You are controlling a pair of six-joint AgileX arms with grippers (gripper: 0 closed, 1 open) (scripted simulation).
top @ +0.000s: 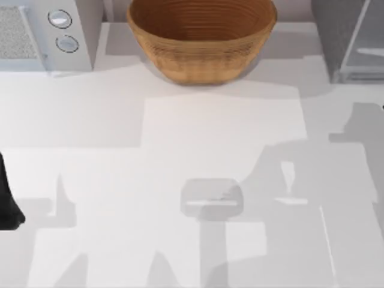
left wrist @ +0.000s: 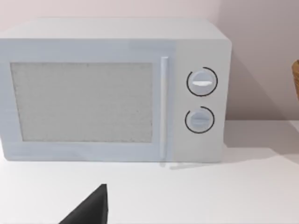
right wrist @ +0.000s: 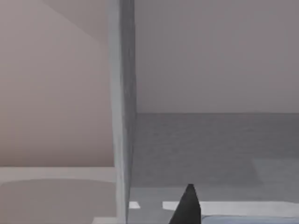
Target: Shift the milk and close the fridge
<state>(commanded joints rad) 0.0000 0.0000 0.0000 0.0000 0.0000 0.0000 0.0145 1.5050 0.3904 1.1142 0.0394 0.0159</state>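
Note:
The fridge (top: pixel 336 36) stands at the table's back right, with its speckled grey side and pale glassy door (top: pixel 367 42). The right wrist view looks into the open fridge (right wrist: pixel 210 149), past the upright edge of its pale frame (right wrist: pixel 122 116). One dark fingertip (right wrist: pixel 188 207) of my right gripper shows low over the grey fridge floor. A thin white and pale blue strip (right wrist: pixel 243 218) lies beside that fingertip; I cannot tell whether it is the milk. My left arm (top: pixel 6 204) is parked at the table's left edge, with one dark fingertip (left wrist: pixel 91 210) facing the microwave.
A light-grey microwave (top: pixel 42 30) with two round knobs (left wrist: pixel 202 82) stands at the back left. A large woven basket (top: pixel 201 39) sits at the back middle. Arm shadows fall across the white tabletop (top: pixel 120 180).

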